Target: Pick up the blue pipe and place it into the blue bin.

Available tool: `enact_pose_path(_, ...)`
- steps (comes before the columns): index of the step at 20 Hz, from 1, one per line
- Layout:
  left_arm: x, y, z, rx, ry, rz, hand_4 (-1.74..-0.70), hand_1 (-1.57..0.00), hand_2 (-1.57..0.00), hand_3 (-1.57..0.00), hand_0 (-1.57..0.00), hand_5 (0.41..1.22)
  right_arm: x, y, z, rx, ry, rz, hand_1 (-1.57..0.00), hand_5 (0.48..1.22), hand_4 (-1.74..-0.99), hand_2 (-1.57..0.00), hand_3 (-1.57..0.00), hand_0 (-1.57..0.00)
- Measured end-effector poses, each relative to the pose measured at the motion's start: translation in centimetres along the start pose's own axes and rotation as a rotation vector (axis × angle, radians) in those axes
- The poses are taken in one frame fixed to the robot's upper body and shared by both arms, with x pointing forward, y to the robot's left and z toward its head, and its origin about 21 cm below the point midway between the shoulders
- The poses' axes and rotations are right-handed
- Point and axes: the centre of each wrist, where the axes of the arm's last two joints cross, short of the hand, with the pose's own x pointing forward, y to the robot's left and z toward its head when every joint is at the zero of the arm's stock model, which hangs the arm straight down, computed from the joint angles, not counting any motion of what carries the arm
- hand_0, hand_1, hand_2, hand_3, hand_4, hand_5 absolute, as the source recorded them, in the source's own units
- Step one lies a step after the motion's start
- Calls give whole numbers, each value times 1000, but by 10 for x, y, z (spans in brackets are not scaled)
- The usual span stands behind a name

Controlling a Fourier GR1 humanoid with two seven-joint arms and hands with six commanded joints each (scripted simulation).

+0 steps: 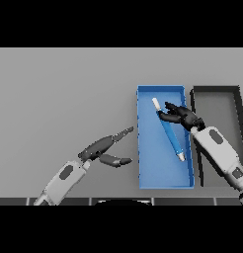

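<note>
R hand [180, 115] open over slim blue pipe [169, 131] w/ white tips, in rectangular blue bin [143, 148]; L hand [104, 148] open.

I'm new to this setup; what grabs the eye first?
The bright blue rectangular bin, right of centre on the grey table, with a slim blue pipe lying slantwise inside. The right hand is open over the pipe's upper end; the left hand rests open just left of the bin.

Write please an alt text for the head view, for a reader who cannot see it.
The right hand is just above a blue pipe lying in a blue bin on a grey table. A dark bin stands beside it, and the left hand rests open nearby.
</note>
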Motion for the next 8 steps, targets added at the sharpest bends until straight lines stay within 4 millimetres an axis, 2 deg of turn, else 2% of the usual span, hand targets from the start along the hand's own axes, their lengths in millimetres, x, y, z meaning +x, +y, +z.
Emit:
enact_pose_path(2, -1, -2, 6, -1, -14, 1, -828, 1, 1, 1, 1, 471, -1, -2, -1, -16, -1, 6, -24, 789, -1182, -23, -14, -32)
enact_pose_path(8, -4, -9, 7, 1, 9, -7, -826, 1, 1, 1, 1, 474, 2, 1, 1, -4, -20, 17, -15, 769, -1186, -14, -8, -20)
